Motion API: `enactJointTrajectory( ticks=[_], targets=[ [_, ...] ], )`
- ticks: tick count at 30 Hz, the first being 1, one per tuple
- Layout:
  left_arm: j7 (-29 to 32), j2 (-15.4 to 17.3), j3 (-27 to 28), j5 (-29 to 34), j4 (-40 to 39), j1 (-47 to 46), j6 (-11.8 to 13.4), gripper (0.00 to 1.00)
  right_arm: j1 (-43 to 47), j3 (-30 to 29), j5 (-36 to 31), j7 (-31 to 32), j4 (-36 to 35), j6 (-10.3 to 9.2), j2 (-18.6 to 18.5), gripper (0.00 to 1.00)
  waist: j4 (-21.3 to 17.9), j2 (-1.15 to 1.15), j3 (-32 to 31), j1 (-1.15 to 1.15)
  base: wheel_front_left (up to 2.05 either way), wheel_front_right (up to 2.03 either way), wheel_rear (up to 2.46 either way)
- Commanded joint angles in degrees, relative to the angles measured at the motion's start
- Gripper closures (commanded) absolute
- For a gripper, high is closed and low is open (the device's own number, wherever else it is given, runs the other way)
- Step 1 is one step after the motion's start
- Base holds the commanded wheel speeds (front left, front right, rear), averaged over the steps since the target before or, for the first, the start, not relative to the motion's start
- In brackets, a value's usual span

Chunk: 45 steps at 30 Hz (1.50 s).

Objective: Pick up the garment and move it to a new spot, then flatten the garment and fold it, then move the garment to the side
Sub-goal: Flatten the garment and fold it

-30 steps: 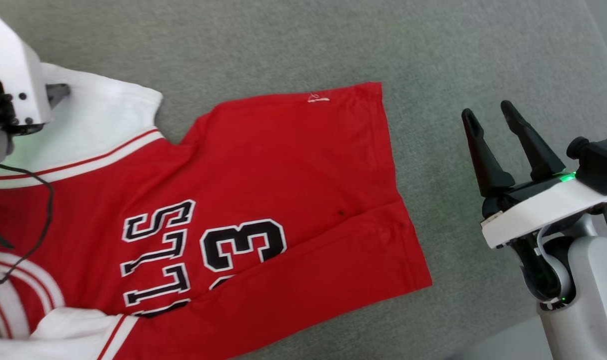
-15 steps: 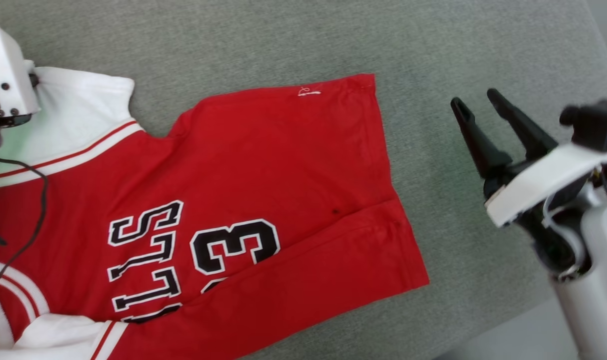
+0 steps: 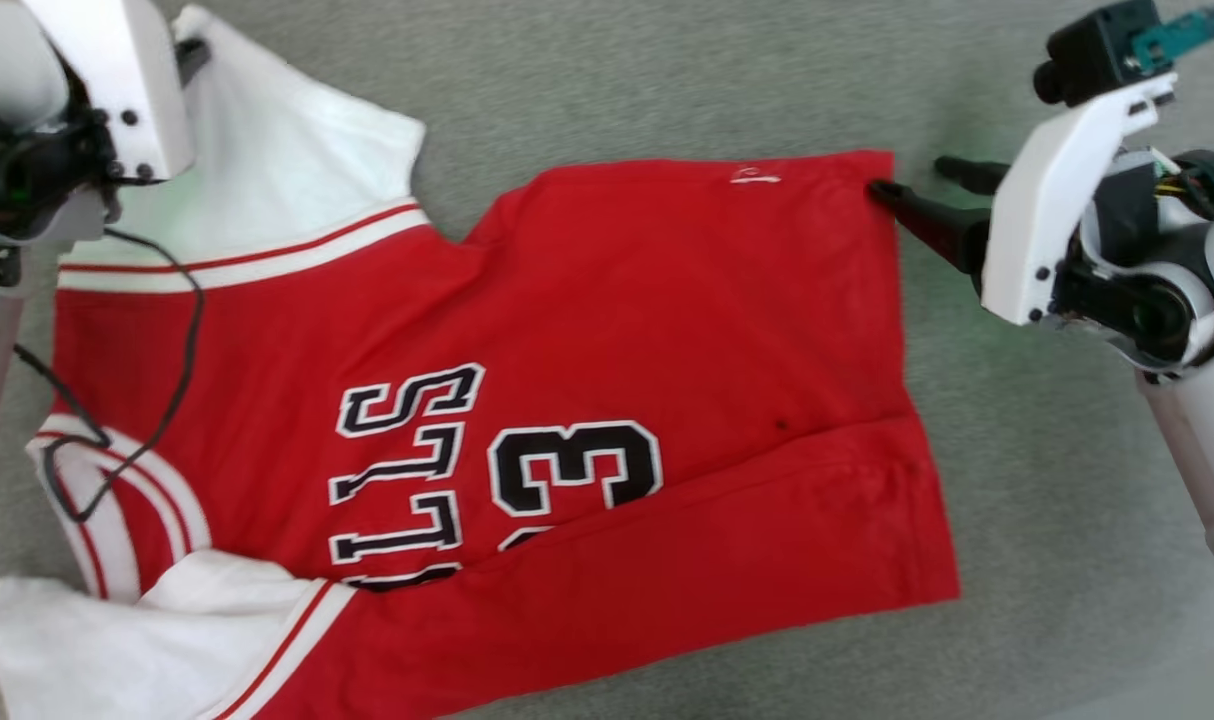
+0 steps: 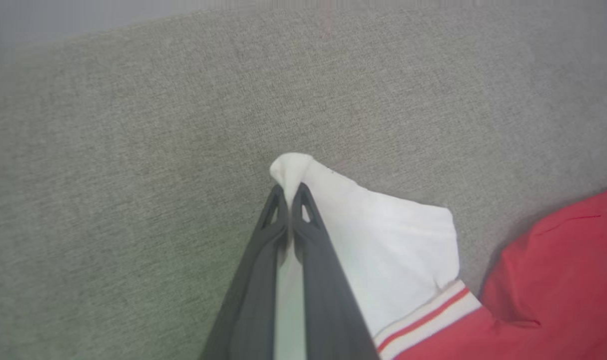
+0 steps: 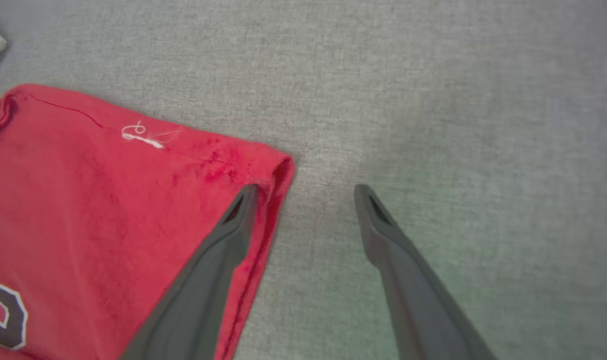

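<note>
Red white-sleeved garment (image 3: pixel 667 300), lettered front up

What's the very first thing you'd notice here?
A big red garment with black letters and a 3 lies spread across the gray surface. The left gripper pinches its white sleeve at the far left, and the right gripper is open at its far right corner.

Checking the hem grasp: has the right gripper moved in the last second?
Yes. The right gripper moved left, from well clear of the garment to its hem's far corner, open astride the edge.
</note>
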Motion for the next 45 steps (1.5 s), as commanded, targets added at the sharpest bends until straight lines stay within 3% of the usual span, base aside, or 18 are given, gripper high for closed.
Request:
enactJointTrajectory(
  ticks=[1,6,7,8,9,10,21,31,38,45],
  targets=[
    [-0.4,-0.8,-0.5,0.2,-0.9,-0.6,-0.5,1.00,-1.2,0.5,1.0,1.5,1.5,-0.03,0.6,0.00,1.9,0.00,1.1,-0.01,0.00,0.00,0.00],
    [-1.4,-0.8,-0.6,0.6,-3.2,-1.1,-0.9,1.00,-2.5,3.3,2.0,7.2,7.2,-0.03,1.9,0.00,3.4,0.00,2.1,-0.01,0.00,0.00,0.00],
    [-1.6,-0.9,-0.6,0.7,-3.6,-1.0,-1.0,1.00,-2.4,3.5,2.4,8.3,8.5,-0.03,2.3,0.08,3.6,0.00,2.2,-0.01,0.00,0.00,0.00],
    [-1.9,-0.9,-0.7,0.7,-3.8,-0.7,-1.1,1.00,-2.4,3.7,2.1,9.1,9.5,-0.03,2.4,0.60,3.8,0.00,2.2,-0.01,0.00,0.00,0.00],
    [-2.0,-1.0,-0.7,0.7,-4.0,-0.3,-1.2,1.00,-2.6,3.9,1.9,9.5,10.2,-0.05,2.4,0.95,4.0,0.00,2.2,-0.01,0.00,0.00,0.00],
    [-2.4,-1.0,-0.6,0.5,-4.2,0.0,-1.2,1.00,-2.8,3.8,2.0,9.7,10.6,-0.05,2.6,1.00,4.2,0.00,2.2,-0.01,0.00,0.00,0.00],
    [-11.4,-0.8,2.9,-1.6,-5.3,7.3,-1.8,1.00,-4.5,1.7,-0.5,4.2,5.5,-0.03,-2.3,1.00,6.7,0.00,-4.7,-0.01,0.00,0.00,0.00],
    [-23.1,-0.2,9.8,-7.4,-10.2,29.3,-0.7,1.00,9.6,-3.4,-2.0,1.1,-0.8,-0.04,-5.8,1.00,10.9,0.00,-16.3,-0.01,0.00,0.00,0.00],
    [-27.8,-1.5,11.7,-11.3,-13.6,47.9,0.4,1.00,23.4,-8.6,-3.0,-1.0,-3.5,-0.04,-4.4,1.00,12.8,0.00,-21.0,-0.01,0.00,0.00,0.00],
    [-29.9,-5.3,10.9,-14.6,-11.1,57.8,-0.2,1.00,33.6,-12.9,-4.6,-3.8,-2.8,-0.03,-0.6,1.00,13.0,0.00,-22.0,-0.01,0.00,0.00,0.00]
  ],
)
